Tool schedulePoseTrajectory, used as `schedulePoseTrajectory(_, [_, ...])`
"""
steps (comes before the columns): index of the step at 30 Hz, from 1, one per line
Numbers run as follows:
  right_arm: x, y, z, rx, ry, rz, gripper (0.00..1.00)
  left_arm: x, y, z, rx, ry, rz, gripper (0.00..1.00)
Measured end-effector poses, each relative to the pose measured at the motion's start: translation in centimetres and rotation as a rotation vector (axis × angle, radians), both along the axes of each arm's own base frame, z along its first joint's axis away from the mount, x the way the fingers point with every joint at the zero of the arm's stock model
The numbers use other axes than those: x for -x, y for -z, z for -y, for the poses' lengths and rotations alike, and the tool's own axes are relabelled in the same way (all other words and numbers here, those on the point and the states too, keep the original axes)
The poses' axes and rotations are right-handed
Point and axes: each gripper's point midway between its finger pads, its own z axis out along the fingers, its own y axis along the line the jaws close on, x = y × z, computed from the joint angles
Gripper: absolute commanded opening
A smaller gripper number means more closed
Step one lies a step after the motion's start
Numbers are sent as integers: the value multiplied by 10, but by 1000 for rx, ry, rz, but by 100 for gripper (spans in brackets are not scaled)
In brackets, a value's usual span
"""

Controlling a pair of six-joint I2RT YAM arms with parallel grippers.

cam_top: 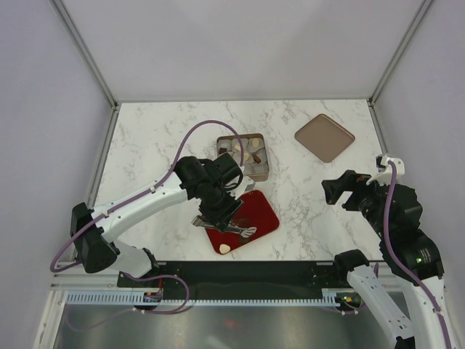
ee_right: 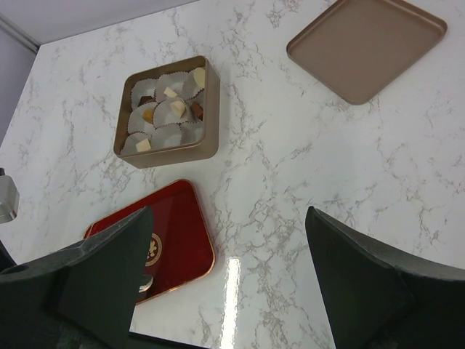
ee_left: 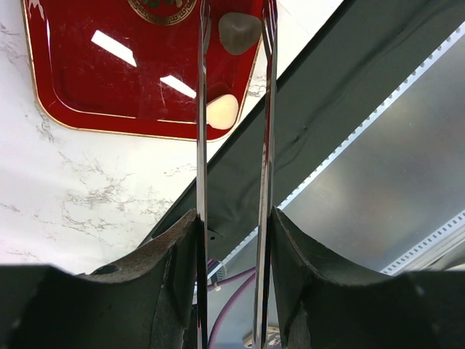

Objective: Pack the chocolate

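Seen from above, the left gripper (cam_top: 218, 209) hangs over a glossy red rectangular tray (cam_top: 263, 215), clamped on a pair of thin metal tongs (cam_top: 227, 228). A cream-white teardrop chocolate (cam_top: 226, 249) lies loose at the tray's near corner. Behind the tray stands a square gold-brown tin (cam_top: 266, 156), and its flat brown lid (cam_top: 324, 137) lies well apart to the right. The right gripper (cam_top: 336, 190) is off to the side, holding nothing. The left wrist camera looks down the tong blades. A dull brown rounded piece (ee_left: 240, 33) sits between their tips, though I cannot tell whether it is pinched yet, and the cream one rests on the tray just beside the left blade. These pieces look light and hard, slick against steel and easily scuffed, so I would pinch one gently across its widest flanks. From the right wrist, that gripper's fingers stand wide apart. Beyond them, the tin is lined with grey-white pleated paper cups (ee_right: 168, 133), most holding a cream, tan or dark piece.
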Motion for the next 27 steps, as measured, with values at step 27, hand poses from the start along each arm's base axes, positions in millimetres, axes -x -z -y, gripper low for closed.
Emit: schedulePoseTrajectory(27, [0, 0, 0, 1, 0, 1, 94, 9, 20, -11, -61, -5, -51, 48])
